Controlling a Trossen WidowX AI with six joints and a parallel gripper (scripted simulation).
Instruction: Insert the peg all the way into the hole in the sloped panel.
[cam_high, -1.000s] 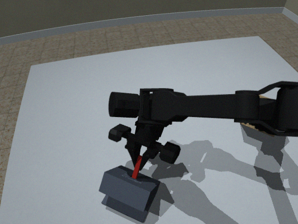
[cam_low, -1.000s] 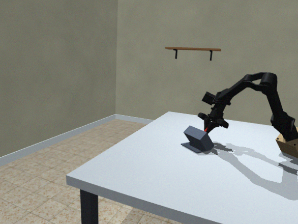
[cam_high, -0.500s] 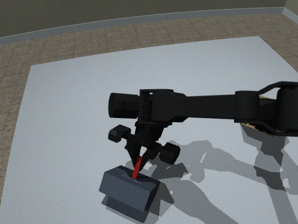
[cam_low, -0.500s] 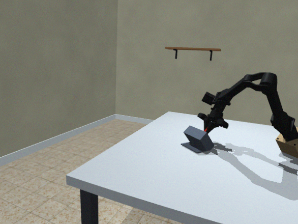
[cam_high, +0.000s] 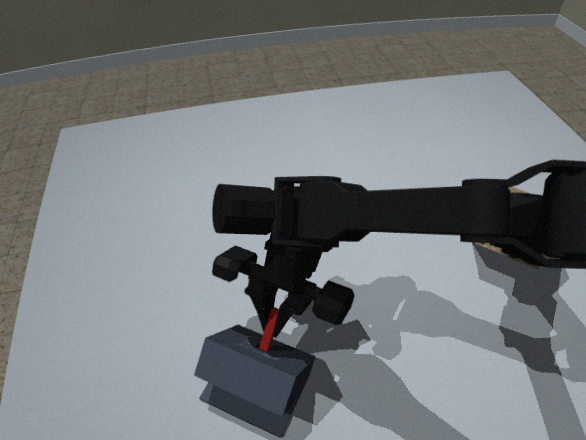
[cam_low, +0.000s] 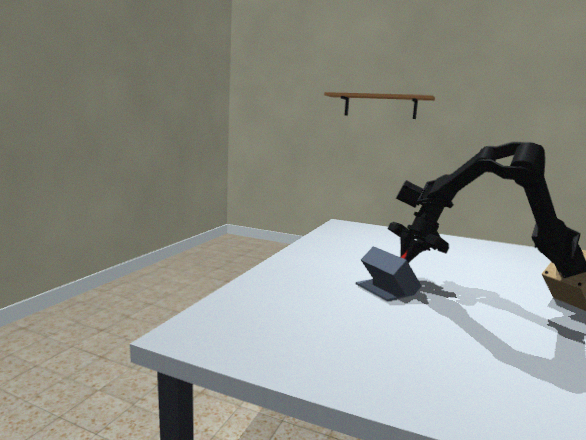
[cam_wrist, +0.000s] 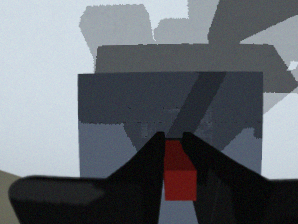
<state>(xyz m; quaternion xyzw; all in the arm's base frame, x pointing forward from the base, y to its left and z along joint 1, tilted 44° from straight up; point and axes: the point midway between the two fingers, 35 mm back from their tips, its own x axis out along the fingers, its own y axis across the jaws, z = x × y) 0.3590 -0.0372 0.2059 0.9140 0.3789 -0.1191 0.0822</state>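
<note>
A dark grey block with a sloped panel (cam_high: 252, 372) sits on the white table, near its front left. My gripper (cam_high: 272, 320) is shut on a red peg (cam_high: 268, 331) just above the panel. The peg's lower end enters the hole in the slope; a short red length shows between the fingertips and the panel. In the wrist view the red peg (cam_wrist: 178, 172) sits between my two black fingers, pointing at the panel (cam_wrist: 170, 117). In the exterior view the peg (cam_low: 405, 255) shows as a small red spot at the block's top edge (cam_low: 390, 272).
My arm reaches in from the right, from a wooden base (cam_low: 567, 285) at the table's right edge. A wall shelf (cam_low: 379, 97) hangs far behind. Tiled floor surrounds the table.
</note>
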